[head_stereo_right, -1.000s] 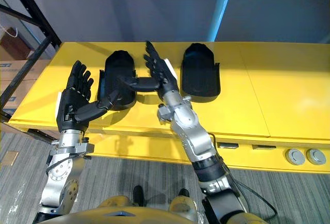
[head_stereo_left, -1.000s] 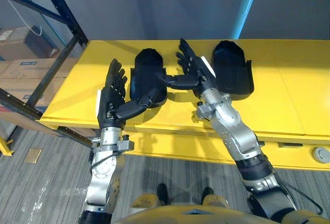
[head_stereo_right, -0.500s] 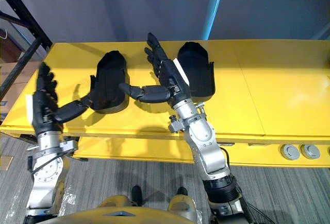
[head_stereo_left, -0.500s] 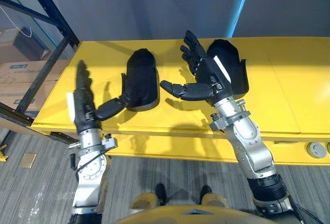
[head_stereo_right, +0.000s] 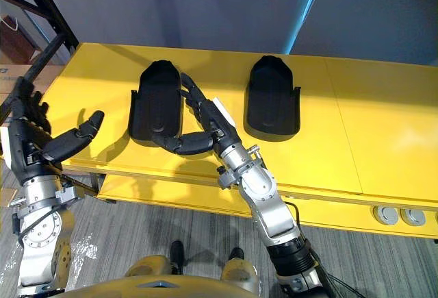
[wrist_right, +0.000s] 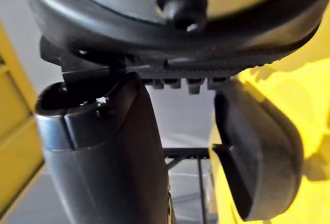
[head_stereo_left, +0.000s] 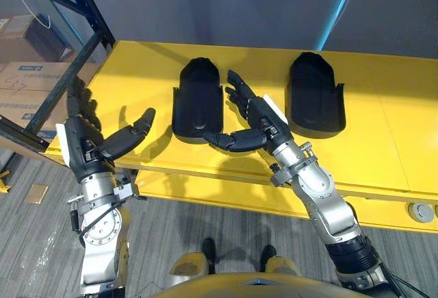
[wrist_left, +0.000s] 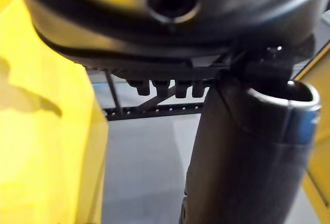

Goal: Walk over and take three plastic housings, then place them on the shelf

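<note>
Plastic housing (head_stereo_left: 197, 99) at 11 o'clock, second housing (head_stereo_left: 315, 103) at 1, both on the surface (head_stereo_left: 137, 72). Your left robot hand (head_stereo_left: 81, 144) and right robot hand (head_stereo_left: 263, 116) hang spread, empty; the right thumb may shove the first away.
</note>
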